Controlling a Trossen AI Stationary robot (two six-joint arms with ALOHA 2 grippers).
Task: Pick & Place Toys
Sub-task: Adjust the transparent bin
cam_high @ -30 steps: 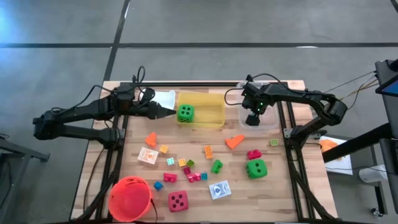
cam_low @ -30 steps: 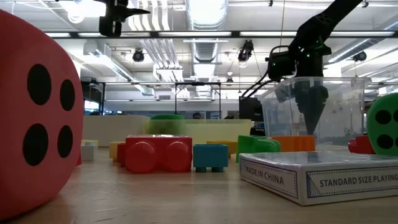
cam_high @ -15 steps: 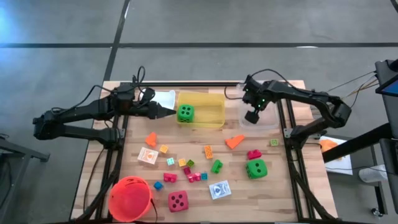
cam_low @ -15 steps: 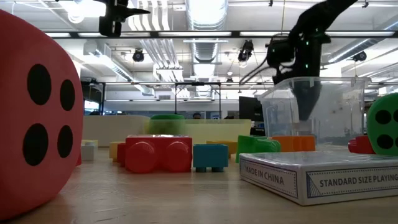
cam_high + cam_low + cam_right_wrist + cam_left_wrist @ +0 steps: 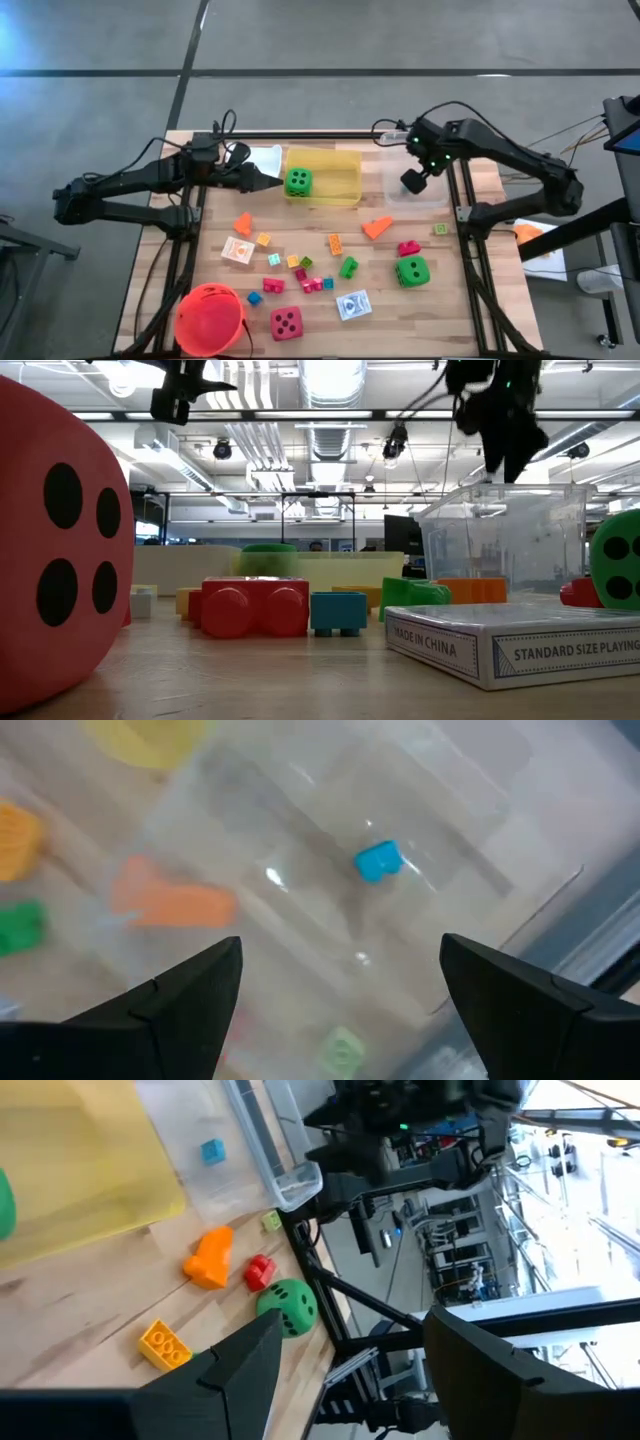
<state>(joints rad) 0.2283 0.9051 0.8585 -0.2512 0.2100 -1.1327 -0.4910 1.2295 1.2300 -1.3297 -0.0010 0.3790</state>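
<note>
My right gripper (image 5: 413, 181) is open and empty, above the clear bin (image 5: 436, 196) at the far right; the right wrist view (image 5: 342, 942) looks down past it at a small blue block (image 5: 378, 861) on the bin's floor. My left gripper (image 5: 266, 180) is open and empty, level, next to the yellow bin's (image 5: 340, 186) left wall. A green die (image 5: 297, 181) sits in that bin. On the table lie an orange wedge (image 5: 377, 228), a second green die (image 5: 412, 271), a pink-red die (image 5: 286, 322), white cards (image 5: 353, 305) and several small blocks (image 5: 312, 284).
An orange-red bucket (image 5: 210, 318) stands at the near left corner. A white bin (image 5: 264, 158) sits behind my left gripper. Dark frame rails (image 5: 467, 270) run along both sides of the table. In the low view the pink-red die (image 5: 60, 550) and a card box (image 5: 520, 650) fill the foreground.
My right gripper has risen out of the clear bin to above its rim and drifted a little toward the table's right edge. The blue block stays on the bin's floor.
</note>
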